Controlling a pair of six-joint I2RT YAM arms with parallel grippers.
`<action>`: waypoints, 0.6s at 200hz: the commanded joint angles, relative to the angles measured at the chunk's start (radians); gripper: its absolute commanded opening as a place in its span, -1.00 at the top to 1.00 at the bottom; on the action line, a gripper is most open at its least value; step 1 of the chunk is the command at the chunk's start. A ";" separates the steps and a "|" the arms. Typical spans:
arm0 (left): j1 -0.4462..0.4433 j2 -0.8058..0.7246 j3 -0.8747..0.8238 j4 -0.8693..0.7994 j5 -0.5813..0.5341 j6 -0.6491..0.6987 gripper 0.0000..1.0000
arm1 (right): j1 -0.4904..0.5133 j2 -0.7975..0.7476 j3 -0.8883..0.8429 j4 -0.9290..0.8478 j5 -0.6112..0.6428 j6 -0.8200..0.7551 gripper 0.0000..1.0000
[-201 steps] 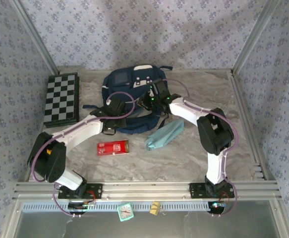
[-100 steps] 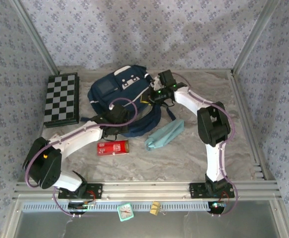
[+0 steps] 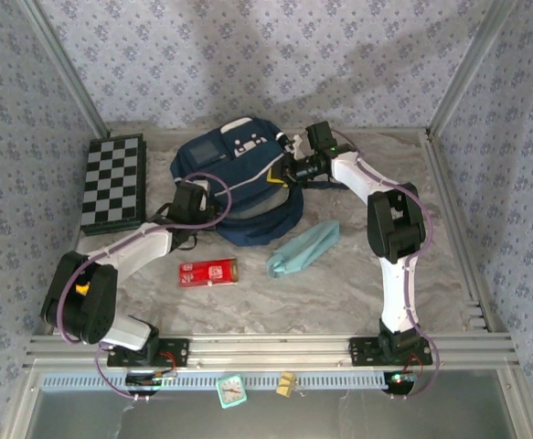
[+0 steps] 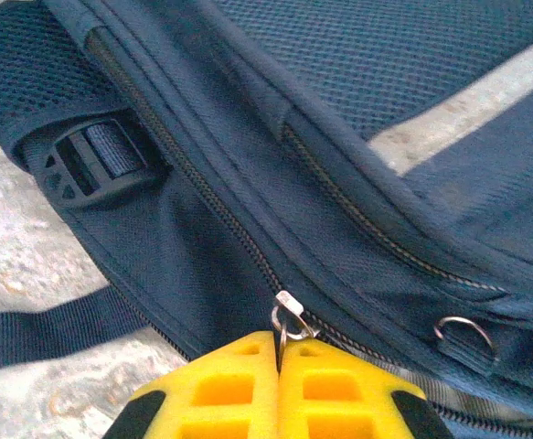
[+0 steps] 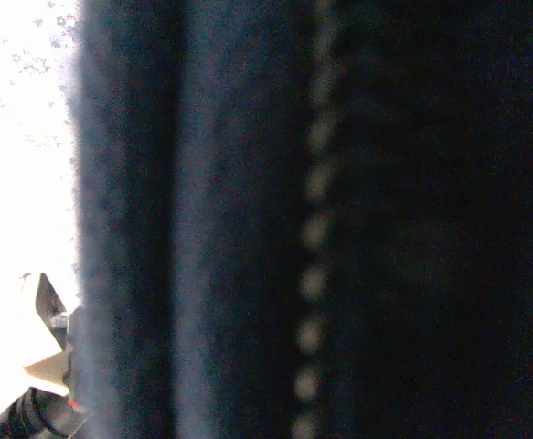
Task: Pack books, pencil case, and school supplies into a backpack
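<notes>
Left fingers pinched shut on the zipper pull of the backpack; right fingers against its right side, grip unclear

Left arm, right arm: white links, black joints, looping purple cables. Left pincer: yellow grid-hollowed fingers.

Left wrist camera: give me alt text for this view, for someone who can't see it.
The left gripper is shut, yellow tips together, on the small metal zipper pull of the navy backpack, seen close up. A black buckle sits at upper left, a white stripe at upper right, and marbled table at lower left.
</notes>
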State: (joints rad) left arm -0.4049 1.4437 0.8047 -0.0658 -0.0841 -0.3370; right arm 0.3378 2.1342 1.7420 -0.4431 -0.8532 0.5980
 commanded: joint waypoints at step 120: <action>-0.050 0.112 0.079 0.126 -0.169 0.138 1.00 | -0.085 -0.009 0.071 -0.085 0.073 -0.049 0.38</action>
State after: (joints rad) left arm -0.4034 1.5494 0.8753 0.0273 -0.0723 -0.2420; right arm 0.3107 2.1365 1.7691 -0.4793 -0.8227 0.5373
